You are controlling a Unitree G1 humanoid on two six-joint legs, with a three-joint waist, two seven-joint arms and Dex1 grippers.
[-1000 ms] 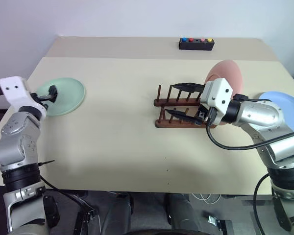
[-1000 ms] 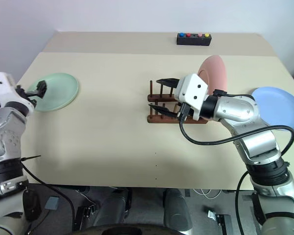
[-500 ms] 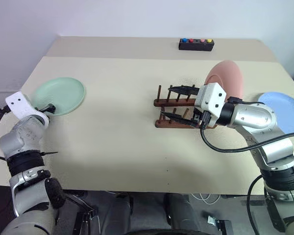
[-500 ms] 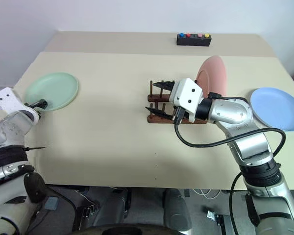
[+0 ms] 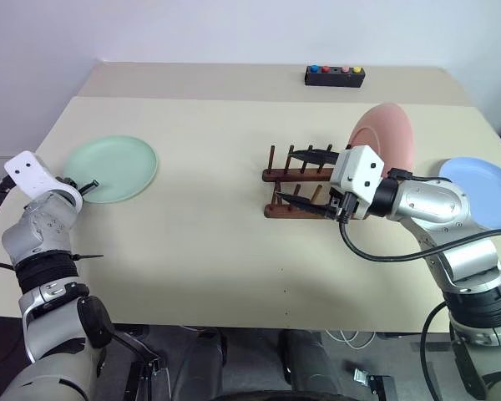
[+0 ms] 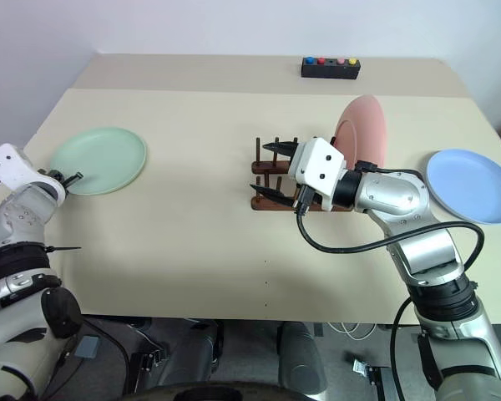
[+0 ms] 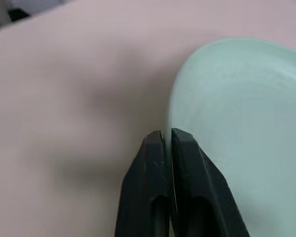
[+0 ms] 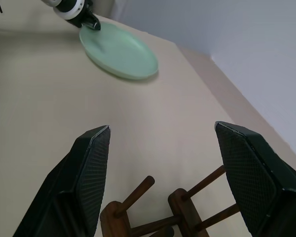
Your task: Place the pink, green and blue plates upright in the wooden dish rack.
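The left gripper (image 7: pixel 167 136) has just shut its 2 fingers on the near rim of the green plate (image 5: pixel 110 168), which lies flat at the table's left side. This means the pickup has begun, while the right gripper (image 5: pixel 307 180) holds partly open over the wooden dish rack (image 5: pixel 296 185).

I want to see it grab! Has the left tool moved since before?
Yes. The left tool came down from over the green plate to its near rim and shut there.
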